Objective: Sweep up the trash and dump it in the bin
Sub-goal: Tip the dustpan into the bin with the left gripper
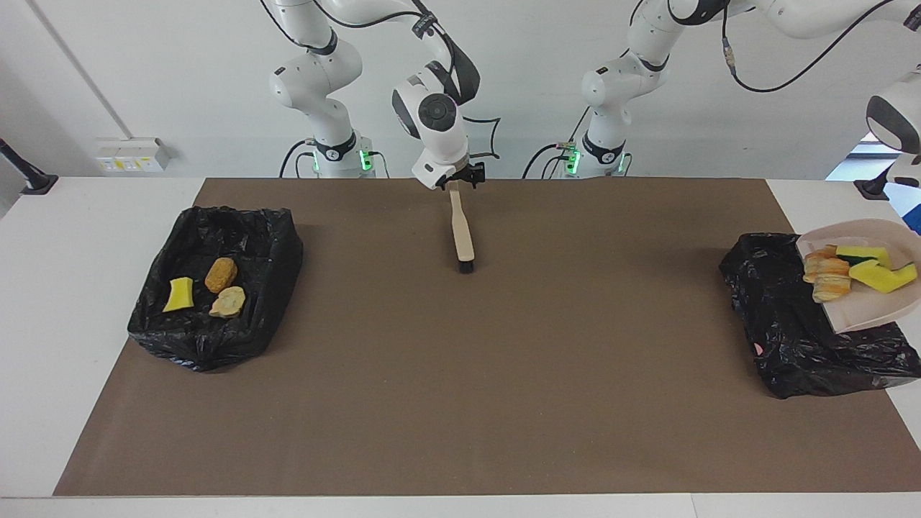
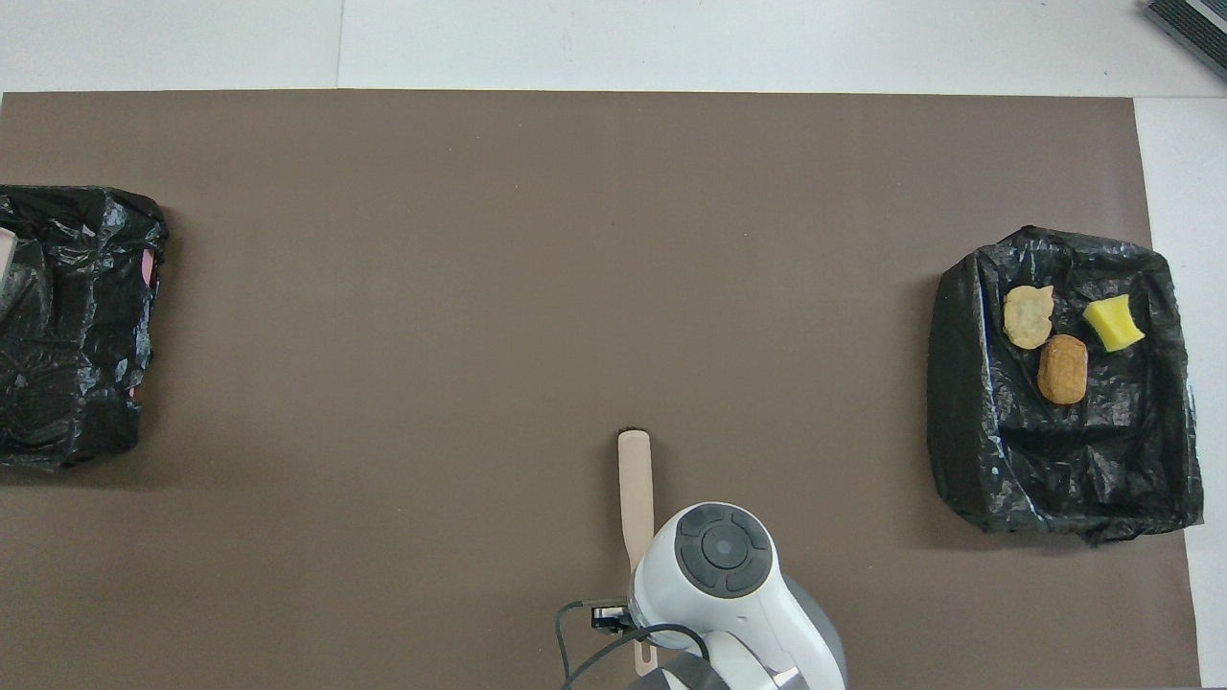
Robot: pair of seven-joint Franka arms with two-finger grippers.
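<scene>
Close in at mid-tabletop, my right claw (image 1: 455,183) is opening at the handle of the brush (image 1: 461,230), whose bristles touch the mat. My left claw is out of sight. Toward my left arm's end, the dustpan (image 1: 874,309) hangs over a black-lined bin (image 1: 784,324), carrying striped bread pieces (image 1: 827,277) and yellow sponge bits (image 1: 881,275). Toward my right arm's end, the other bin (image 1: 216,345) holds a sponge chunk (image 1: 178,294), nugget (image 1: 221,275) and pale lump (image 1: 228,302).

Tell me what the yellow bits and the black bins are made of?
The yellow bits in the dustpan look like soft matte sponge, one with a green scrub layer. The black bins seem lined with thin glossy plastic bags, judging by the shiny crinkles.
</scene>
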